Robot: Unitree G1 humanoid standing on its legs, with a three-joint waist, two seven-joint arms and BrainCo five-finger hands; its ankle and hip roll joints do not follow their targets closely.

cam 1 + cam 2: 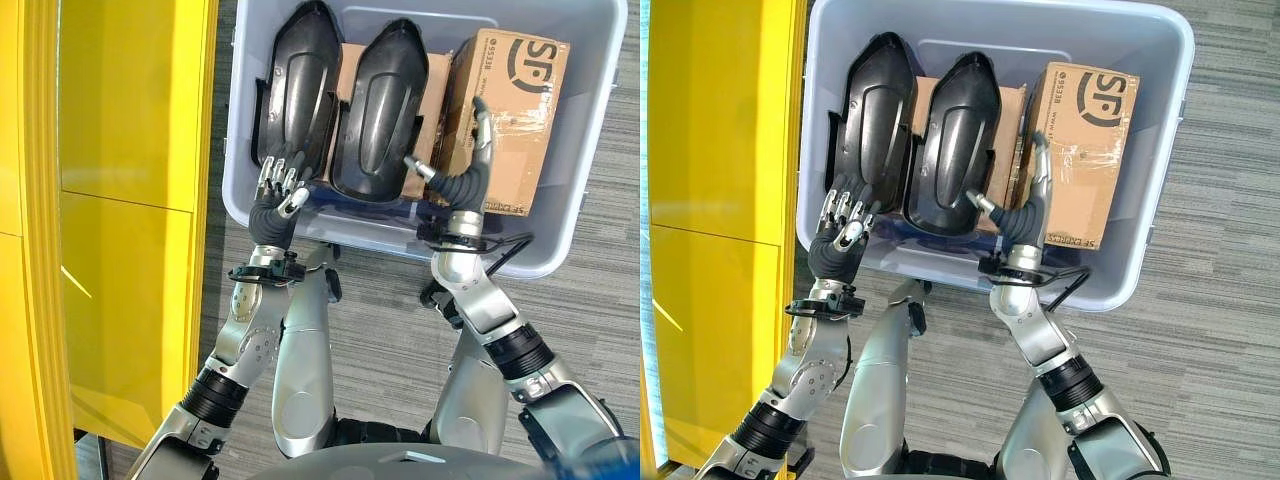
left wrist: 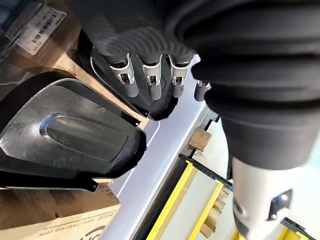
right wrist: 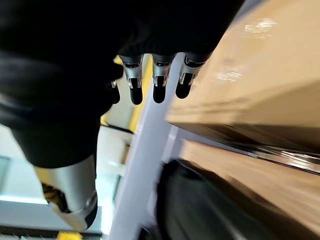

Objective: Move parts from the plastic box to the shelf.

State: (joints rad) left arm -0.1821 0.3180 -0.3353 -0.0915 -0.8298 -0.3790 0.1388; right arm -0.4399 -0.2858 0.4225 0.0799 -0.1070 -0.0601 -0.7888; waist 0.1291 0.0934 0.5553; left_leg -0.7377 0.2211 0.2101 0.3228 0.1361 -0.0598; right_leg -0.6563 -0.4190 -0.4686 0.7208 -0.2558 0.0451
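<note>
A pale grey plastic box (image 1: pixel 556 250) stands on the floor in front of me. Two black moulded parts lean inside it, the left part (image 1: pixel 300 80) beside the right part (image 1: pixel 382 105). My left hand (image 1: pixel 276 200) is open at the box's near left wall. Its fingers (image 2: pixel 152 82) reach the lower end of the left part (image 2: pixel 65 140). My right hand (image 1: pixel 466 182) is open between the right part and a cardboard box (image 1: pixel 518 105). Its fingers (image 3: pixel 157 82) lie straight along the cardboard (image 3: pixel 250 75), and the thumb points toward the right part.
A yellow shelf unit (image 1: pixel 130 200) runs along the left, close to the plastic box. More brown cardboard (image 1: pixel 352 60) stands behind the black parts. Grey striped carpet (image 1: pixel 600 330) lies to the right and in front of the box.
</note>
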